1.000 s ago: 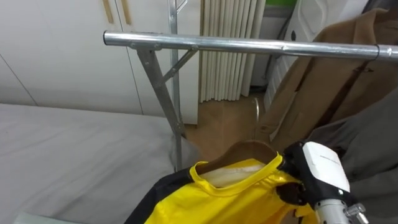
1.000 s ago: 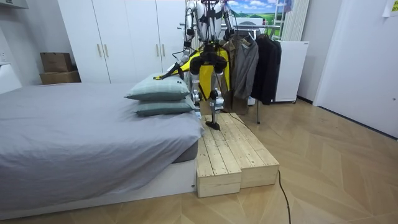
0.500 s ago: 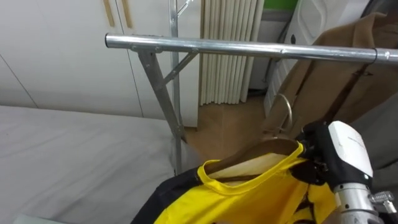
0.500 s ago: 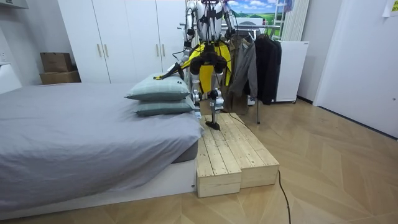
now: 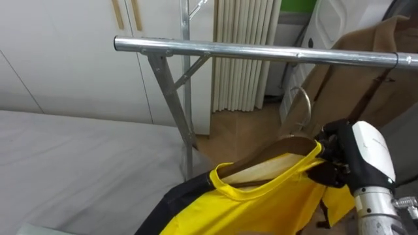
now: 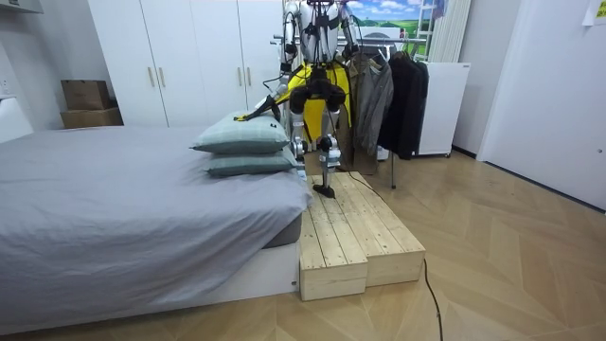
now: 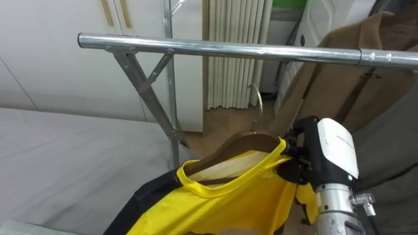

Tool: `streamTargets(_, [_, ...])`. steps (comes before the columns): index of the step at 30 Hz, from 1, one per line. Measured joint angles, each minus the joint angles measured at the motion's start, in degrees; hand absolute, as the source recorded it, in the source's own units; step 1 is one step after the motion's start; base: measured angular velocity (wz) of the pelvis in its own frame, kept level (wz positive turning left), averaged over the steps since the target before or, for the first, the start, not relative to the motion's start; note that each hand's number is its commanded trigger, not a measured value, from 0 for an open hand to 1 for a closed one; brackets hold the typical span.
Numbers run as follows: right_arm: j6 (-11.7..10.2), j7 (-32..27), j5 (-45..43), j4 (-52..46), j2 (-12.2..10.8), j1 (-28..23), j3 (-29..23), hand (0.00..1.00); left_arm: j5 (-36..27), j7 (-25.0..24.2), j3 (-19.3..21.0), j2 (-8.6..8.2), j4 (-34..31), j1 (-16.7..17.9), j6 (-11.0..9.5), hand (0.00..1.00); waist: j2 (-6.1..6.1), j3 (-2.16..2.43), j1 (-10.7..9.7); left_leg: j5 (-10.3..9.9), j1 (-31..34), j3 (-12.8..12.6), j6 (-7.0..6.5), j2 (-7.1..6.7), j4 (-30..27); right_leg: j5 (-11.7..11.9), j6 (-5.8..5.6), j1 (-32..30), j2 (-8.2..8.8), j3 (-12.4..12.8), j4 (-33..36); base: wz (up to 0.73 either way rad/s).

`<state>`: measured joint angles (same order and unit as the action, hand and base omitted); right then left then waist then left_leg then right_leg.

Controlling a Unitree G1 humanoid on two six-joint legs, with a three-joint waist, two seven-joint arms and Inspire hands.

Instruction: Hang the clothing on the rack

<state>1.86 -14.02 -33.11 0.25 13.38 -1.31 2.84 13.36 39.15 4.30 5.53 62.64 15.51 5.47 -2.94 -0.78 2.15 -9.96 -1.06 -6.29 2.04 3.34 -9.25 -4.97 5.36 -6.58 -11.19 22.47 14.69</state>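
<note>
Fingers (image 5: 332,171) of our right hand (image 5: 359,162) are curled round the stiff wooden hanger (image 5: 287,143) at centre right; yellow shirt (image 5: 274,203) is light and floppy, so we grip hanger, not cloth.

Pretty clearly a bedroom in somebody's home. A big bed (image 6: 123,199) with a grey cover takes up the room view's left, with two pillows (image 6: 244,144) stacked at its far end. White wardrobe doors (image 6: 189,57) run along the far wall, and there are a couple of cardboard boxes (image 6: 87,102) in the far left corner. A metal clothes rail (image 5: 261,52) stands just past the bed with coats (image 6: 396,90) hanging on it. The floor (image 6: 511,256) is wood.
</note>
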Motion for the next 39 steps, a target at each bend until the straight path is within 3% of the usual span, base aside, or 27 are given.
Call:
streamTargets(8, [0.17, 1.02, 3.59, -0.02, 0.92, 0.44, -0.13, 1.0, 0.96, -1.17, 0.2, 0.79, -0.04, 0.03, 0.0, 0.0, -0.52, 0.23, -0.11, 0.03, -0.26, 1.03, 0.08, -0.04, -0.1, -0.26, 0.29, 0.67, 0.2, -0.54, -0.15, 0.07])
streamTargets(15, [0.22, 1.06, 3.65, -0.02, 0.99, 5.4, -0.14, 1.0, 3.23, -1.76, 1.49, 0.91, -0.21, 0.04, 0.0, 0.0, -1.12, 0.17, -0.17, 0.1, -0.22, 1.16, 0.13, -0.05, -0.3, -0.55, -0.16, 0.8, 0.22, -0.55, -0.16, 0.01])
streamTargets(21, [0.22, 1.06, 3.56, -0.02, 0.99, 5.64, -0.38, 1.0, 4.77, -1.73, 2.44, 0.9, -0.26, 0.04, 0.0, 0.0, -1.62, 0.17, -0.1, 0.13, -0.23, 1.44, 0.15, -0.12, -0.39, -0.41, 0.11, 0.93, 0.26, -0.67, -0.19, 0.02])
streamTargets(29, [0.16, 0.42, 5.35, -0.02, 1.76, 5.91, -4.44, 1.0, 4.85, -1.78, 3.92, 0.83, -2.33, 0.07, 0.19, 0.0, -1.8, 0.06, -0.15, 0.15, -0.23, 1.74, 0.2, -0.12, -0.76, -0.68, -0.03, 1.23, 0.17, -0.57, -0.19, 0.03])
streamTargets(32, [0.09, -0.87, 5.94, 0.26, 3.46, 6.6, -4.36, 1.0, 4.86, -1.79, 3.97, 0.85, -6.49, 0.06, 1.26, 0.0, -1.94, -0.04, -0.31, 0.17, -0.01, 1.78, 0.22, -0.02, -1.28, -0.61, -0.27, 1.65, 0.33, -1.09, -0.86, 0.11])
streamTargets(36, [-1.05, -3.27, 3.96, 2.35, 3.44, 8.02, -4.39, 1.0, 5.9, -1.82, 2.32, 0.75, -18.6, 0.14, 1.73, 0.0, -2.38, -0.4, -0.36, 0.23, 1.33, 3.26, 0.31, -0.13, -2.36, -0.13, -0.65, 1.44, 0.62, -2.09, -1.37, 0.17])
streamTargets(39, [-1.95, -4.56, 3.24, 3.11, 3.86, 8.0, -4.45, 1.0, 6.29, -1.73, -2.21, 1.12, -32.56, 0.15, 0.97, 0.0, -2.48, -0.68, -0.95, 0.13, 1.79, 3.6, 0.21, -0.2, -2.49, 0.12, -0.81, 1.47, 1.0, -3.07, -1.68, 0.09])
